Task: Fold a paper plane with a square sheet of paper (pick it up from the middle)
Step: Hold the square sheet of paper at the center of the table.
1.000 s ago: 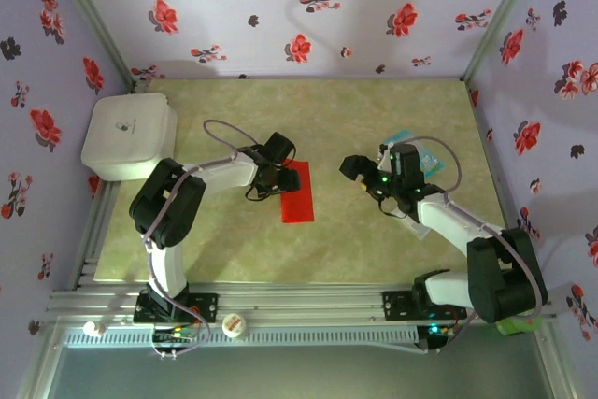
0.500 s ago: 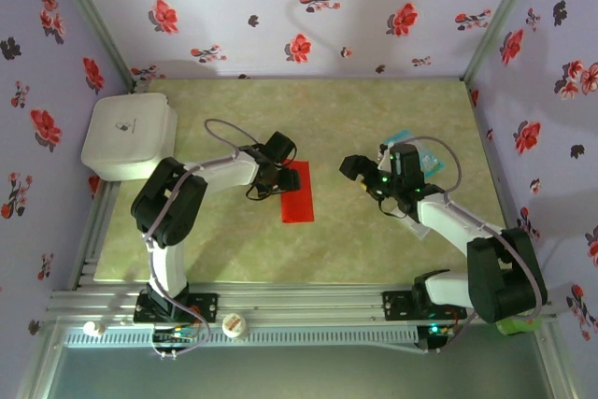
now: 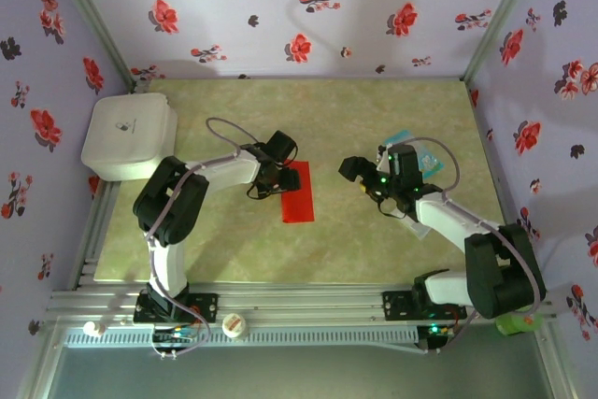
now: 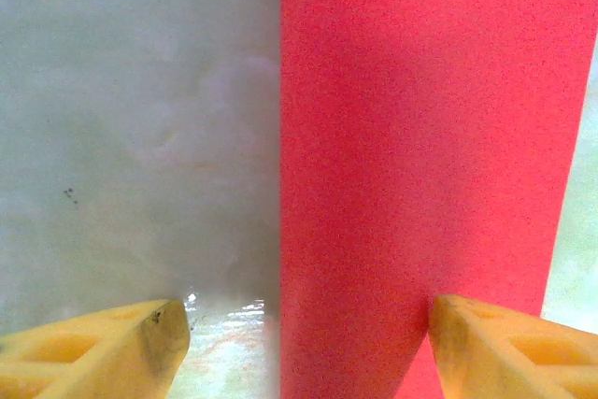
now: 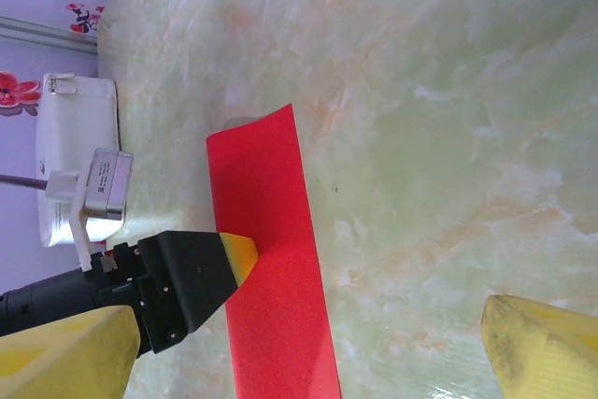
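Thin bright-red folded paper sheet (image 3: pixel 297 192), centre frame. L jaws part-open astride its edge, R jaws wide; both empty. Risk: closing could drag/crumple it.

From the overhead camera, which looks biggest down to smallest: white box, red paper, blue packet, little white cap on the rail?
1. white box
2. red paper
3. blue packet and white cap: unsure, the packet is partly hidden, so no ranking.
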Available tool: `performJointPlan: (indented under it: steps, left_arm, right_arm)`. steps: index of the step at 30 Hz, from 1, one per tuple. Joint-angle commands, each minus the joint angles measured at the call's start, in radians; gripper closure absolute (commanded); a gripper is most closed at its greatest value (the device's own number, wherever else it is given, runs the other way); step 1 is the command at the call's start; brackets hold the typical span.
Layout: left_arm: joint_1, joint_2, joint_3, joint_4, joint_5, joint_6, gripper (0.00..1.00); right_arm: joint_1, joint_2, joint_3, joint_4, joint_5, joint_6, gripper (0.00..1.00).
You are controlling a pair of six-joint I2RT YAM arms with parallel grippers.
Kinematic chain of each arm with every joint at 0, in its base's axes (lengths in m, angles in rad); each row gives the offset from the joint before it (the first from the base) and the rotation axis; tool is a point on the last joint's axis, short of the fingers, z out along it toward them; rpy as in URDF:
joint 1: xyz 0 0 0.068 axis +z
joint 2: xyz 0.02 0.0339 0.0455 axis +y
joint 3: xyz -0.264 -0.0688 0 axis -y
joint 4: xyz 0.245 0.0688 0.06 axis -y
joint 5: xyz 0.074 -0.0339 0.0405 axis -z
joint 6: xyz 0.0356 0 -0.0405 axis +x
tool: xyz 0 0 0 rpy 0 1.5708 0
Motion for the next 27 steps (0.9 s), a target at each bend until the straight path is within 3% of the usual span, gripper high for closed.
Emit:
performJointPlan:
  steps: [1, 8, 13, 16, 20, 25, 27]
  left_arm:
    - [-0.01, 0.123, -0.038, 0.051, 0.045, 0.027, 0.28]
    - [-0.01, 0.136, -0.033, 0.05, 0.05, 0.022, 0.28]
    - [-0.01, 0.137, -0.037, 0.054, 0.05, 0.015, 0.28]
    - [-0.01, 0.137, -0.035, 0.055, 0.05, 0.012, 0.28]
    - [-0.012, 0.14, -0.035, 0.055, 0.05, 0.013, 0.28]
    - [-0.012, 0.141, -0.04, 0.057, 0.051, 0.011, 0.29]
    - [-0.012, 0.142, -0.041, 0.058, 0.05, 0.011, 0.29]
  right_arm:
    - [0.01, 0.008, 0.027, 0.0, -0.006, -0.002, 0.05]
    - [0.03, 0.059, 0.065, -0.032, -0.038, -0.025, 0.09]
    - [0.074, 0.151, 0.123, -0.07, -0.057, -0.051, 0.3]
    - [0.1, 0.229, 0.174, -0.095, -0.079, -0.052, 0.56]
    - [0.149, 0.315, 0.231, -0.101, -0.071, -0.047, 0.83]
    - [0.21, 0.408, 0.309, -0.141, -0.013, -0.042, 0.99]
    - [0.225, 0.436, 0.334, -0.158, 0.006, -0.041, 1.0]
